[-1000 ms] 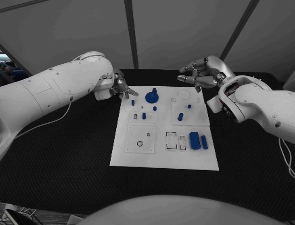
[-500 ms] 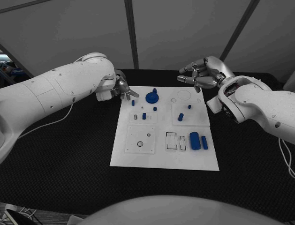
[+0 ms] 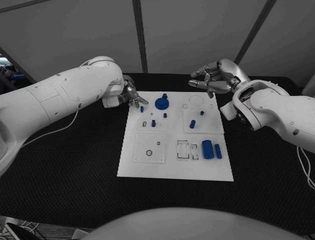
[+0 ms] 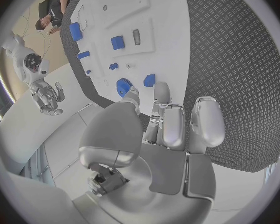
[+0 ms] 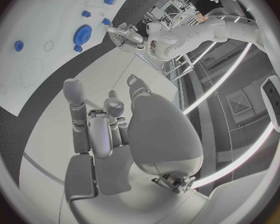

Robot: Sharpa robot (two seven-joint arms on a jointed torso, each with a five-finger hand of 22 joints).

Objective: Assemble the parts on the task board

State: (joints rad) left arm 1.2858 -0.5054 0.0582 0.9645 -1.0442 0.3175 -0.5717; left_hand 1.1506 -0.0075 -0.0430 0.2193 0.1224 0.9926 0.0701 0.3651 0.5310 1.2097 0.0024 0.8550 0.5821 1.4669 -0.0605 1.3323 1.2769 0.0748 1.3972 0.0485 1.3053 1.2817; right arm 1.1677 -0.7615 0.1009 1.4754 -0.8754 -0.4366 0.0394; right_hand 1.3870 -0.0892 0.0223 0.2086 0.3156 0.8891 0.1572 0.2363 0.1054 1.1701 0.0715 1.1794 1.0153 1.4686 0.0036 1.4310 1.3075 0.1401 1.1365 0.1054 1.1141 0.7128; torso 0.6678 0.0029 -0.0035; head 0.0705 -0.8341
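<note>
Small blue peg [image 3: 142, 108] upright near task board [image 3: 175, 170] far-left corner: light, rigid, probably slick; best pinched by its sides. Left hand [image 3: 130, 94] just beside, fingers apart, empty; right hand [image 3: 214, 80] curled, apparently empty.

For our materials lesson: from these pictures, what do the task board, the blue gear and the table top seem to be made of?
Task board: probably matte white plastic, smooth with shallow moulded recesses.
Blue gear: likely plastic, uniformly blue, toothed edge, no metallic shine.
Table top: seems a black textured mat, rubber or foam, with a fine repeating diamond pattern.
</note>
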